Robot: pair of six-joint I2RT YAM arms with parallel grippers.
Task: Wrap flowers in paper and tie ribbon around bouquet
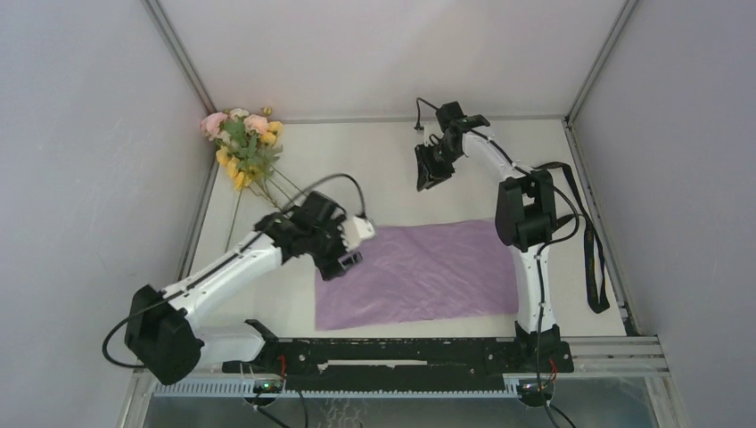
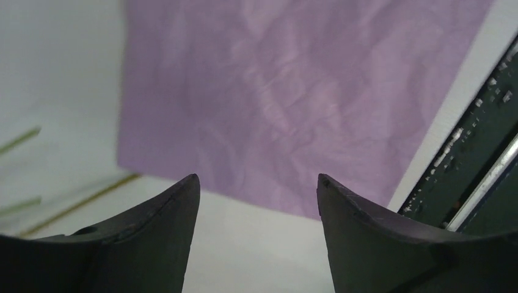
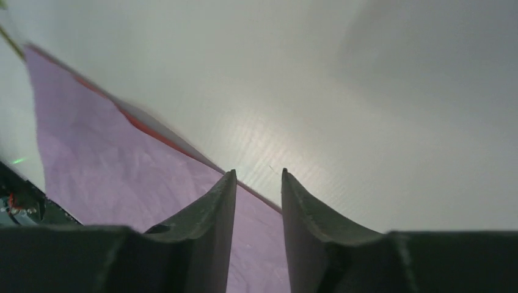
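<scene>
Flat on the tabletop (image 1: 357,152) lies the purple paper (image 1: 416,272); left fingers (image 2: 153,232) stand wide and empty beside it, right fingers (image 3: 207,226) narrowly parted, empty

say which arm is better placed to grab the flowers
Left, likely: the pink and yellow artificial flowers lie on its side, stems near the open left fingers; the right fingers hover farther off.

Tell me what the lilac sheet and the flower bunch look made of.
Lilac-purple rectangular sheet: thin matte paper, perhaps tissue-like, shown by fine creases across it. Pink and yellow flower bunch with green stems: possibly artificial, fabric or plastic; too small to tell.
</scene>
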